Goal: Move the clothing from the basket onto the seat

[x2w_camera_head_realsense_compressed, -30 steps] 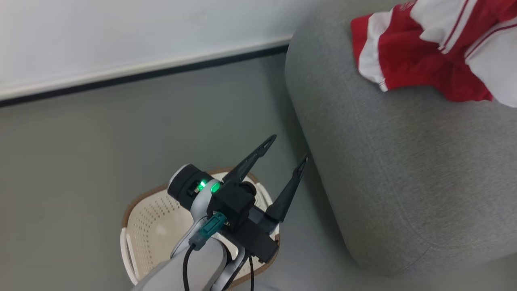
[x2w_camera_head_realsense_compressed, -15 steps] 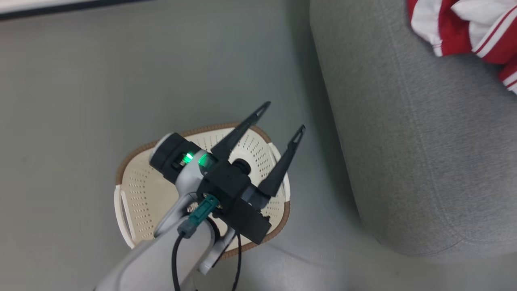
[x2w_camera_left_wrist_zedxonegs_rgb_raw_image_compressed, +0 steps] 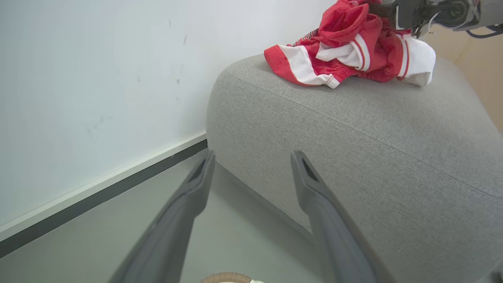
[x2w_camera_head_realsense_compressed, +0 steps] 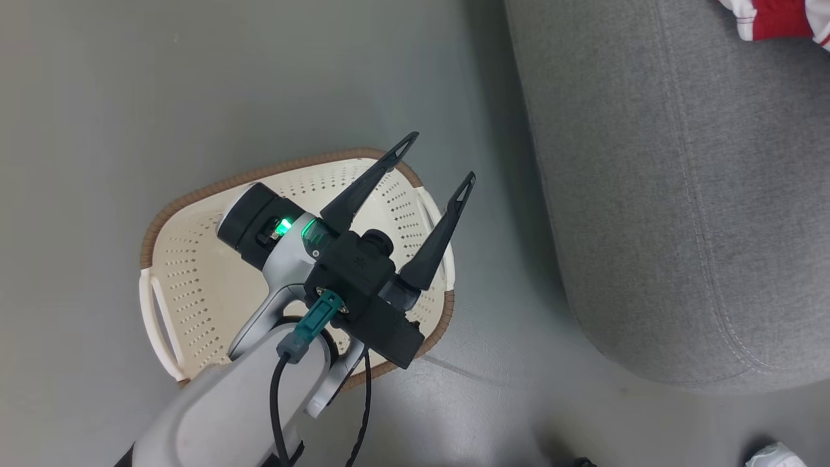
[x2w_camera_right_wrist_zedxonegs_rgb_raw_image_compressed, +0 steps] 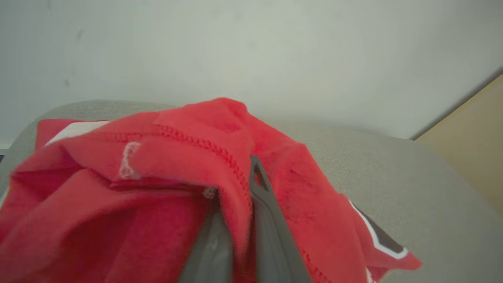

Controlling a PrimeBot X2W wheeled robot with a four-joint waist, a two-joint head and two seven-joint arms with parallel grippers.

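Head view: the left gripper [x2w_camera_head_realsense_compressed: 438, 159] hangs with its fingers spread wide above the basket [x2w_camera_head_realsense_compressed: 188, 285]. The seat [x2w_camera_head_realsense_compressed: 681, 194] is to its right, and a corner of the clothing [x2w_camera_head_realsense_compressed: 771, 10] lies far beyond its tips.

Left wrist view: the clothing lies heaped on the seat, ahead and right of the parted fingers.

Right wrist view: the right gripper [x2w_camera_right_wrist_zedxonegs_rgb_raw_image_compressed: 239, 188] pinches a red fold of the clothing above the seat.

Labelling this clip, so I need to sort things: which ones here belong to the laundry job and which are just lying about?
Job: clothing, seat, basket, left gripper (open, empty), right gripper (shut on the clothing).
Lying about: white crumpled thing on the floor; skirting board.
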